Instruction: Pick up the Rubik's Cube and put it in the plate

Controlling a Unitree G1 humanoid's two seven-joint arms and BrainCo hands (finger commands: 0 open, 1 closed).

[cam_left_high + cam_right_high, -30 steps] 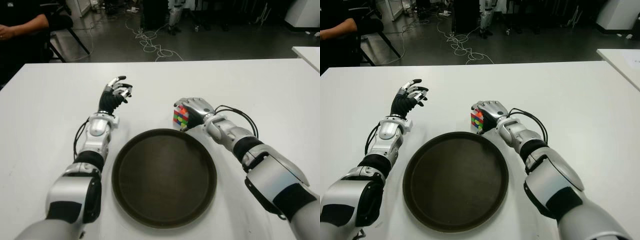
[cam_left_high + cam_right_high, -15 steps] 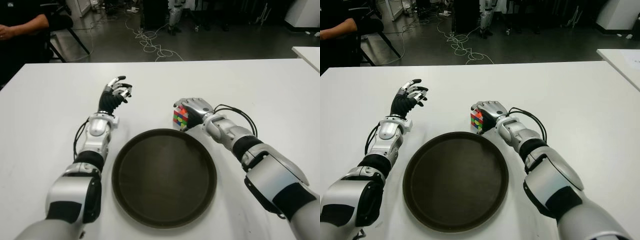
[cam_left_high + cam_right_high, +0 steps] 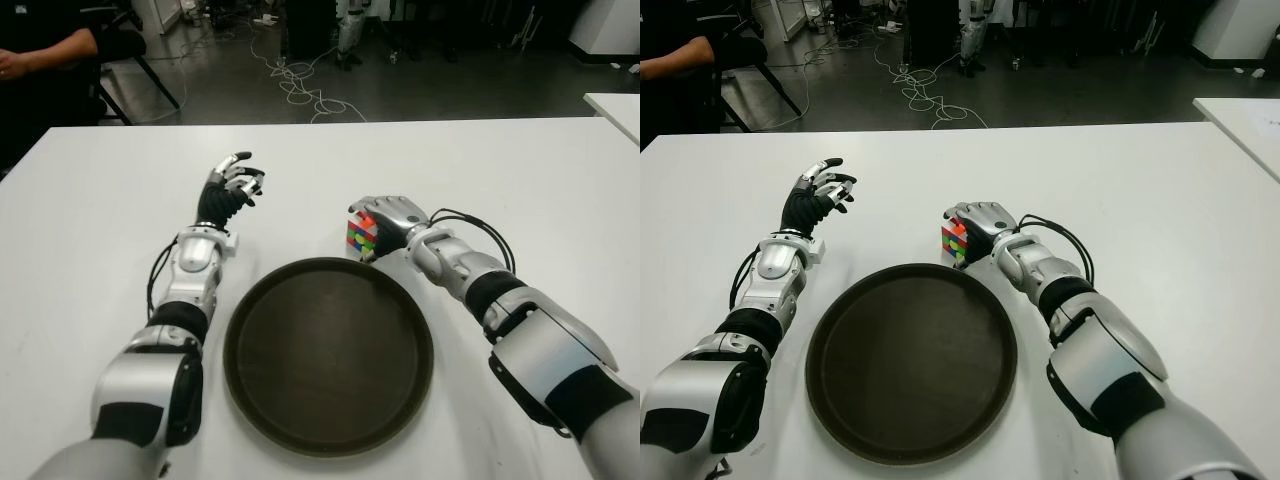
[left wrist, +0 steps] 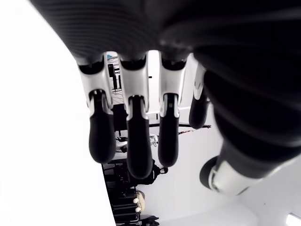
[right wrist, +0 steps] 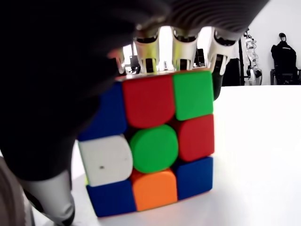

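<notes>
The Rubik's Cube (image 3: pixel 359 236) stands on the white table (image 3: pixel 520 170), just beyond the far rim of the round dark plate (image 3: pixel 330 355). My right hand (image 3: pixel 388 218) covers the cube from above. In the right wrist view its fingers (image 5: pixel 184 44) curl over the cube's (image 5: pixel 150 146) far top edge and the thumb (image 5: pixel 49 197) stands clear to its left; the cube's underside still touches the table. My left hand (image 3: pixel 228 185) shows to the left of the plate, fingers (image 4: pixel 134 141) relaxed and holding nothing.
A person's arm (image 3: pixel 40 50) and a chair show beyond the table's far left corner. Cables (image 3: pixel 300 85) lie on the dark floor behind. Another white table's corner (image 3: pixel 615 105) is at the far right.
</notes>
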